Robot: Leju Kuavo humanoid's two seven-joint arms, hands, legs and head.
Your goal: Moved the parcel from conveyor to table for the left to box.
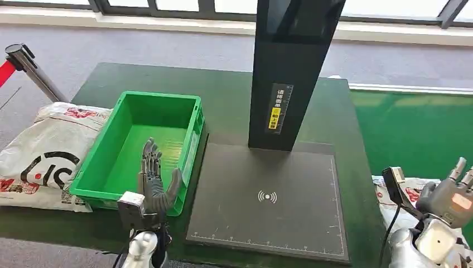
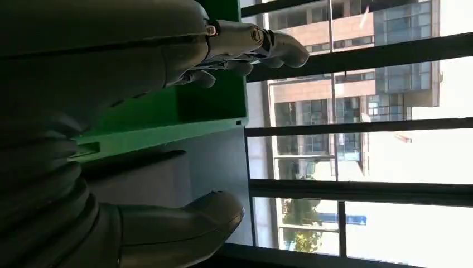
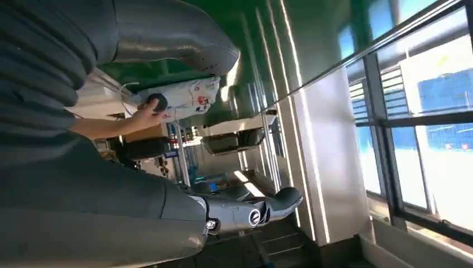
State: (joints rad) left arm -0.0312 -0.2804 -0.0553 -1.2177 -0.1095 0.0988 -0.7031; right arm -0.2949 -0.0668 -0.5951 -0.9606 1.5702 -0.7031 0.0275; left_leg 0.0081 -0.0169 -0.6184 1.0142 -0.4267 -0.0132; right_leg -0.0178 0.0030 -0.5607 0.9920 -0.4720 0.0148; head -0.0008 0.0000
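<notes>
The left hand (image 1: 153,181) was held empty, fingers spread, over the near rim of the green box (image 1: 126,124). The right hand (image 1: 453,195) was raised empty, fingers apart, just above a white parcel (image 1: 404,192) on the green conveyor (image 1: 415,131). A second white parcel (image 1: 47,148) lay on the table (image 1: 223,92), touching the box's left wall.

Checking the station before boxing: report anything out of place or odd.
The green crate is empty, while a white parcel lies on the table outside it, hanging past the table's left edge. Nothing looks spilled or damaged.
</notes>
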